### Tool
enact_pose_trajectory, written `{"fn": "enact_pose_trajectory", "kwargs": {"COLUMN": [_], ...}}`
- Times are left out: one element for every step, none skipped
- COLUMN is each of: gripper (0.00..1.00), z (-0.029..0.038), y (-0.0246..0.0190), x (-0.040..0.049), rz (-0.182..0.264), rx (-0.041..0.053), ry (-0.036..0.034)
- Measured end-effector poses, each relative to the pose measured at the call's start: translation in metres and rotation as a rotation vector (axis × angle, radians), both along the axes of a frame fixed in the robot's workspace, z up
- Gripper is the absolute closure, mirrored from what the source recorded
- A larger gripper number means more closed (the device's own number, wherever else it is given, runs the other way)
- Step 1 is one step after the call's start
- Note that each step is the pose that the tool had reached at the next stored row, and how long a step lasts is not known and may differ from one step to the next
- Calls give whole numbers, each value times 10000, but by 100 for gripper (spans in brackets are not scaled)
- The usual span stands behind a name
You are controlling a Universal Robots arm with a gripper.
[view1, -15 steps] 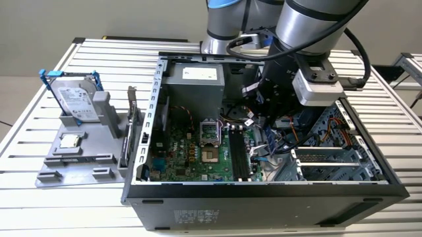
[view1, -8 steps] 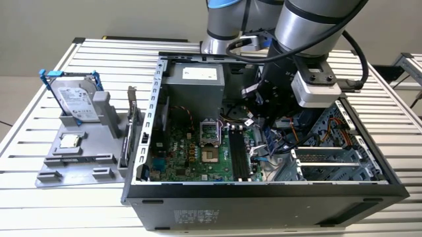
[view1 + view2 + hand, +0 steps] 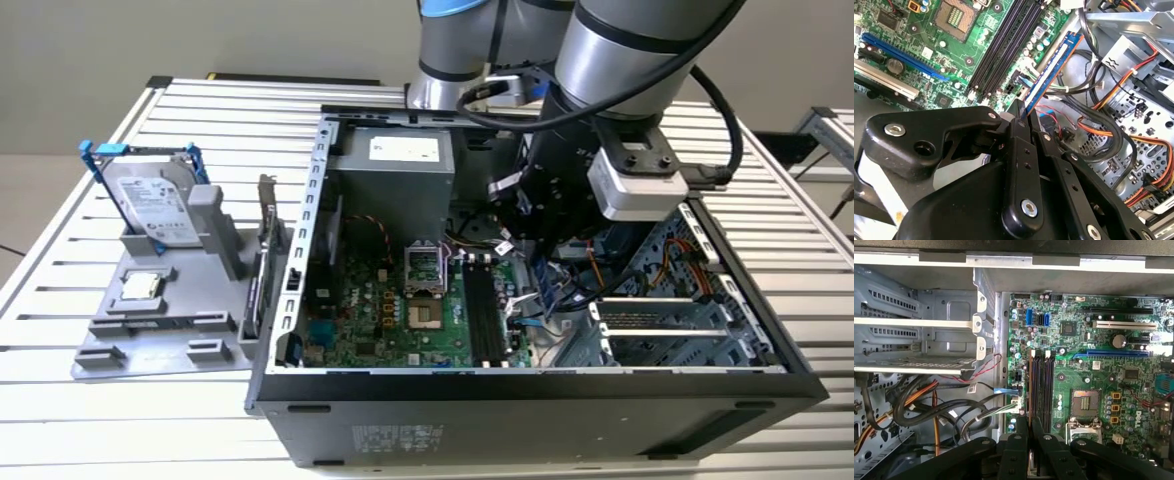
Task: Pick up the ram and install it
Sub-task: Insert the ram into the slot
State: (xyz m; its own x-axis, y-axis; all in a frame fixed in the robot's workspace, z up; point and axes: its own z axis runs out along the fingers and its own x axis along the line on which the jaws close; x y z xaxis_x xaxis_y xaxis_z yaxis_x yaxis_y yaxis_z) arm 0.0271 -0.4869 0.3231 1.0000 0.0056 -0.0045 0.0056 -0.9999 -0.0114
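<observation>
Slatted metal surface (image 3: 200,110) carries an open computer case (image 3: 534,400). Arm (image 3: 627,60) reaches steeply down into the case, wrist over the motherboard (image 3: 1094,365). End effector (image 3: 1021,114) narrow, clamped on one end of the ram (image 3: 1050,67). Ram held on edge, parallel to and just beside the black memory slots (image 3: 1046,390); cannot tell whether it is seated.

a white table of ribbed metal slats (image 3: 134,420) spans most of the exterior view. beyond its far edge lies a plain grey-beige surface (image 3: 80,60), wall or floor unclear. a second slatted metal table (image 3: 830,135) stands at the exterior view's right. the light is soft and even.
</observation>
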Motion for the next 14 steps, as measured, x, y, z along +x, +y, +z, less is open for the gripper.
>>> {"fn": "enact_pose_trajectory", "kwargs": {"gripper": [100, 100, 100, 100, 100, 100, 100, 100, 100, 100, 100, 100, 100, 100], "z": [-4, -5, -7, -9, -11, -13, -15, -17, -18, -21, -22, -24, -26, -28], "y": [0, 0, 0, 0, 0, 0, 0, 0, 0, 0, 0, 0, 0, 0], "x": [0, 0, 0, 0, 0, 0, 0, 0, 0, 0, 0, 0, 0, 0], "rz": [0, 0, 0, 0, 0, 0, 0, 0, 0, 0, 0, 0, 0, 0], "rx": [0, 0, 0, 0, -1, 1, 0, 1, 0, 1, 0, 0, 0, 0], "ry": [0, 0, 0, 0, 0, 0, 0, 0, 0, 0, 0, 0, 0, 0]}}
